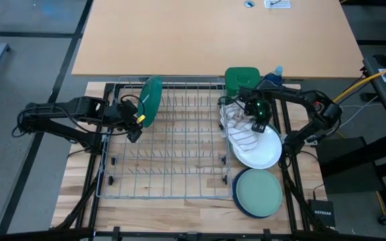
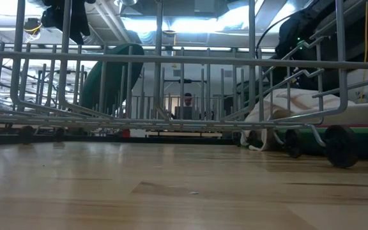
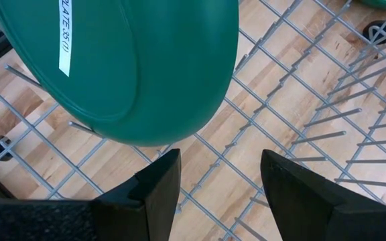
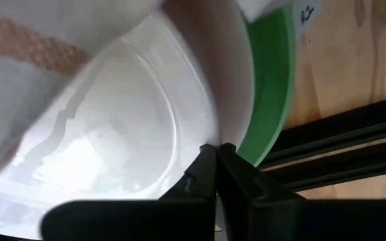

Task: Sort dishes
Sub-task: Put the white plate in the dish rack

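Currently: one plate racked, right pincer closed over the white plate

Partly hidden: cloth (image 1: 240, 128) covers part of white plate (image 1: 260, 148); a light green plate (image 4: 273, 94) under it shows as a rim only. Teal plate on navy one (image 1: 258, 193) lies on the table nr. the rack's front corner. My left gripper (image 3: 220, 181), fingers apart, holding nothing, sits just beside dark green plate (image 1: 151, 100), standing upright in wire rack (image 1: 166, 191). My right gripper (image 4: 216, 150), tips together, arm bent, hangs over the white plate's rim; contact unclear.
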You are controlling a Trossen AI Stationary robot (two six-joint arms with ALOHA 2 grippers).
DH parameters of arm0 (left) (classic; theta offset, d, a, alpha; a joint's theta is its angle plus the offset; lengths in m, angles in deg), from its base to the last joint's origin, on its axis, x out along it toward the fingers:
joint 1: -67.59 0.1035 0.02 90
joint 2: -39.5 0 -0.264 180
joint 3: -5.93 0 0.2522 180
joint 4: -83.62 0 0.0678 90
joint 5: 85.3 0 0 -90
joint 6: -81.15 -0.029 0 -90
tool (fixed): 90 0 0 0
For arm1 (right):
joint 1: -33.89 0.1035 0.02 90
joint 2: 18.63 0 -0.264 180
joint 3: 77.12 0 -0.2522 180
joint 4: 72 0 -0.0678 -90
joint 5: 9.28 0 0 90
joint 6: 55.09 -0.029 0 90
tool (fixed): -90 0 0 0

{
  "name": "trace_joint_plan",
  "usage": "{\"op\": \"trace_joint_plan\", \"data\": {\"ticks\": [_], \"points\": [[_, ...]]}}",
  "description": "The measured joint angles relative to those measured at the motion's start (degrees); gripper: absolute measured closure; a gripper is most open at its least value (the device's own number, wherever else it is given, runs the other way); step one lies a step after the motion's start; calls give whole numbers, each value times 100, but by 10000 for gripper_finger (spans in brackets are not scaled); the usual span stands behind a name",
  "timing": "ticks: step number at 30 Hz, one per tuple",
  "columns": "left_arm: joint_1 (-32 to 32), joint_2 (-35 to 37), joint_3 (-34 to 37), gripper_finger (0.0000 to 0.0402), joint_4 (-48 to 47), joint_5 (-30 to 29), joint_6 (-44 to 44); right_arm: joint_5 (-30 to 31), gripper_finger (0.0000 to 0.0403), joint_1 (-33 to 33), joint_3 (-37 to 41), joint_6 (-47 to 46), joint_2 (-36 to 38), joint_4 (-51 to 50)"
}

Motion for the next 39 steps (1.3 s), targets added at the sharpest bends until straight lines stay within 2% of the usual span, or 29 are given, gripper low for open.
{"op": "trace_joint_plan", "data": {"ticks": [10,21,27,34,39], "points": [[0,0,0,206,0,0,0,-37,386,0,-51,-7,0,-89],[-1,0,1,206,2,-23,-38,-52,384,0,-51,-693,2,-423],[1,0,0,206,60,-137,-40,-140,384,2,-51,-737,233,-570],[-20,0,1,206,1252,-143,-823,-245,384,0,-50,-737,503,-503],[-156,-28,1,206,2224,-146,-1451,-275,384,0,161,-765,498,-26]]}}
